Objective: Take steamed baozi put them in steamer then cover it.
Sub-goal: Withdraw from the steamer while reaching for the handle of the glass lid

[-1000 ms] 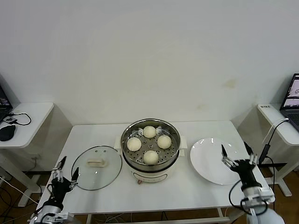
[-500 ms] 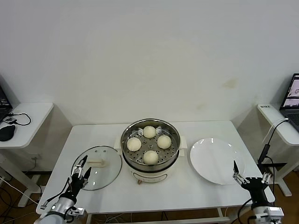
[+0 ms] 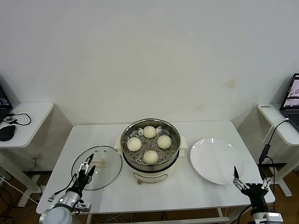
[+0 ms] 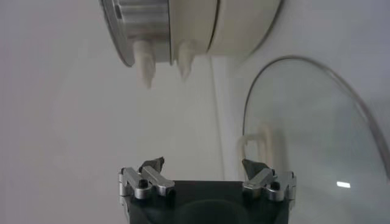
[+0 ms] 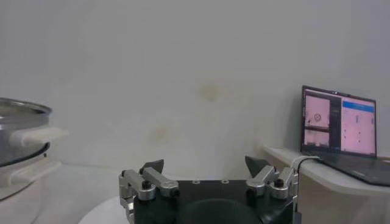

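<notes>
Four cream-white baozi [image 3: 150, 143] lie in the shiny steel steamer [image 3: 172, 151] on its cream pot base at the table's middle. The clear glass cover [image 3: 107, 156] with a cream handle [image 3: 96, 163] lies flat on the table to the steamer's left. My left gripper [image 3: 85, 171] is open and empty over the cover's near edge, close to the handle; its wrist view shows the cover [image 4: 311, 134] and the pot base [image 4: 237, 30]. My right gripper [image 3: 251, 181] is open and empty at the table's front right corner, beside the plate.
A flat white plate [image 3: 216, 160] lies to the right of the steamer. Side desks stand at the left with a mouse [image 3: 6, 132] and at the right with a laptop [image 5: 339, 125]. The table's front edge [image 3: 163, 205] is near both grippers.
My left gripper has moved in from the table's left edge over the cover's near edge. My right gripper has drawn back from the plate toward the front right corner.
</notes>
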